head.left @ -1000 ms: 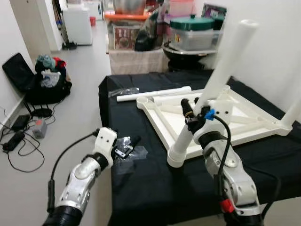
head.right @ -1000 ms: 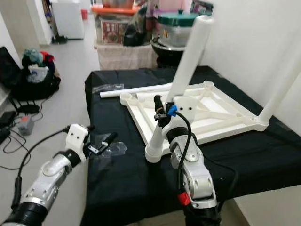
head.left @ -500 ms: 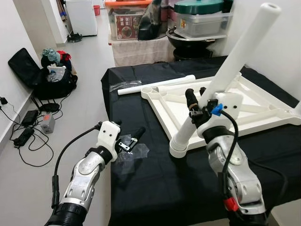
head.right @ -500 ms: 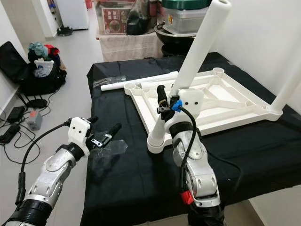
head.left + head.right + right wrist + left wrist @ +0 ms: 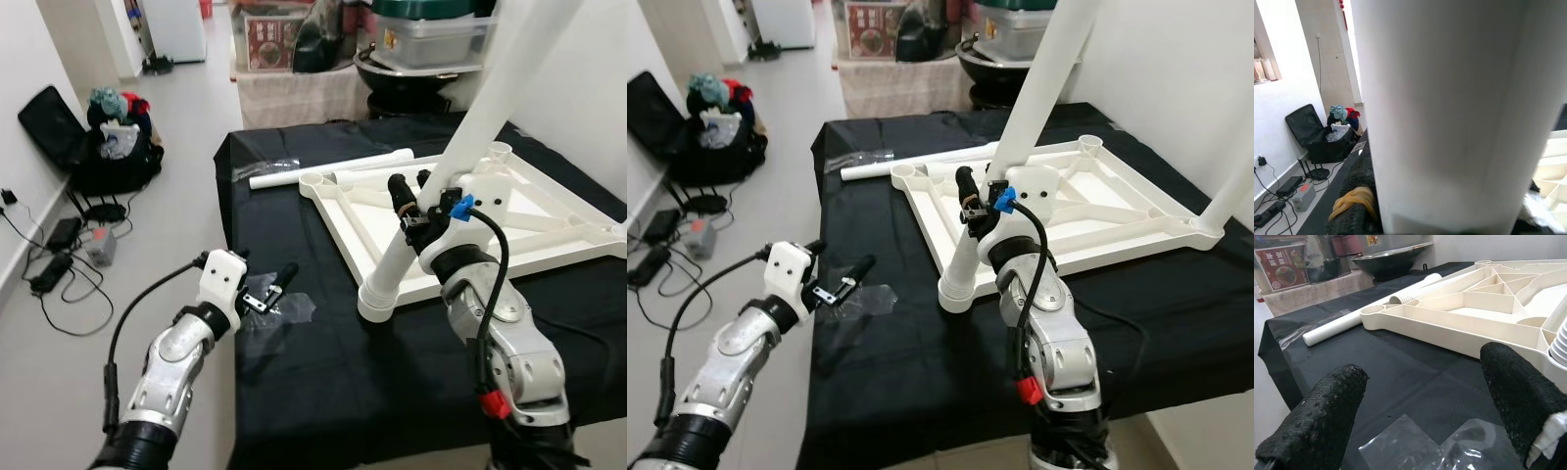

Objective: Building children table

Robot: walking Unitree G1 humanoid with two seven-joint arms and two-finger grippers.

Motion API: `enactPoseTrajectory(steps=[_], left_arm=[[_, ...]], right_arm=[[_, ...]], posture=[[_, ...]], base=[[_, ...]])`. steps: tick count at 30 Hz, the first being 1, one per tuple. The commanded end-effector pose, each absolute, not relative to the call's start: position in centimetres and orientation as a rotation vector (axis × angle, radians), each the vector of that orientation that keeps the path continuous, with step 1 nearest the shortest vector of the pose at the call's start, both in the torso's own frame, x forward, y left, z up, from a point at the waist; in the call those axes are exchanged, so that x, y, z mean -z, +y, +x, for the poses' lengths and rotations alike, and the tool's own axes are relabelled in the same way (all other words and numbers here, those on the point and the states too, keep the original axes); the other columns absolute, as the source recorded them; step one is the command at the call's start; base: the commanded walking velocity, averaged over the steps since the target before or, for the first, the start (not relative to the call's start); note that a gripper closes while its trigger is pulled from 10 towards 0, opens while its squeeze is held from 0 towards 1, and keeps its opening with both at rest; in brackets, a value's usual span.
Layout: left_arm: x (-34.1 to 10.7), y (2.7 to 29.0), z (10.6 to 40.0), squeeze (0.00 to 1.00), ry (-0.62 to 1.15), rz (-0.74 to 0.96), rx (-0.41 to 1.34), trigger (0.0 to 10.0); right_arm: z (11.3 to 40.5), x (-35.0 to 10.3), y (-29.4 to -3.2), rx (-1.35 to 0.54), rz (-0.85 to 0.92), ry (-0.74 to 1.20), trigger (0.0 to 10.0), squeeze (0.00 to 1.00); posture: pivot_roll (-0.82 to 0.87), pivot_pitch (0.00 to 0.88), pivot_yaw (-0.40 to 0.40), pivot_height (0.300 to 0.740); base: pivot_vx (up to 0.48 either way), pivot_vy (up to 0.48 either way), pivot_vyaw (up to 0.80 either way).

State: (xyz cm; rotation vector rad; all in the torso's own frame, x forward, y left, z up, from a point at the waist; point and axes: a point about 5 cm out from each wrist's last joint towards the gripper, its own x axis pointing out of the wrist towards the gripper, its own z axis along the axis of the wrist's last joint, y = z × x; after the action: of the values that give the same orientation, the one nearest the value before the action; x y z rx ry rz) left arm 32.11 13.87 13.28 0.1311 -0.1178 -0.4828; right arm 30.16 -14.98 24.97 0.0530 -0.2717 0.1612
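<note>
An upside-down white tabletop (image 5: pixel 534 235) lies on the black-covered table (image 5: pixel 294 392). A white leg (image 5: pixel 458 166) stands tilted in its near left corner socket (image 5: pixel 377 304). My right gripper (image 5: pixel 416 201) is shut on this leg low down, and the leg (image 5: pixel 1449 107) looms close in the right wrist view. Another fitted leg (image 5: pixel 1229 191) rises at the right edge. A loose leg (image 5: pixel 328 168) lies at the back left. My left gripper (image 5: pixel 266 290) hovers open over a clear plastic bag (image 5: pixel 284 315) near the table's left edge, its fingers (image 5: pixel 1327 416) apart.
Behind the table stand storage boxes (image 5: pixel 279 39) and a dark wok (image 5: pixel 411 73). On the floor to the left are a black bag with clothes (image 5: pixel 108 147), cables and a power strip (image 5: pixel 54 274). A white wall runs close along the right side.
The camera has shifted, so the held leg's top now runs out of the picture. My right gripper stays on the leg and my left gripper stays over the bag.
</note>
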Motion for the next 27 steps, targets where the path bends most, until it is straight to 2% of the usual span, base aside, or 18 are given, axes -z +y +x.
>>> enactPoseTrajectory(steps=[1, 27], left_arm=[[-13.06, 13.87, 32.01, 0.0, -0.111, 0.142, 0.486, 10.0], [-13.06, 13.87, 32.01, 0.0, -0.111, 0.142, 0.486, 10.0]], right_arm=[[30.3, -23.26, -15.59, -0.117, 0.045, -0.199, 10.0, 0.0], [30.3, -23.26, -15.59, -0.117, 0.045, -0.199, 10.0, 0.0]], posture=[[0.03, 0.0, -0.051, 0.74], [0.03, 0.0, -0.051, 0.74]], base=[[0.0, 0.0, 0.0], [0.0, 0.0, 0.0]])
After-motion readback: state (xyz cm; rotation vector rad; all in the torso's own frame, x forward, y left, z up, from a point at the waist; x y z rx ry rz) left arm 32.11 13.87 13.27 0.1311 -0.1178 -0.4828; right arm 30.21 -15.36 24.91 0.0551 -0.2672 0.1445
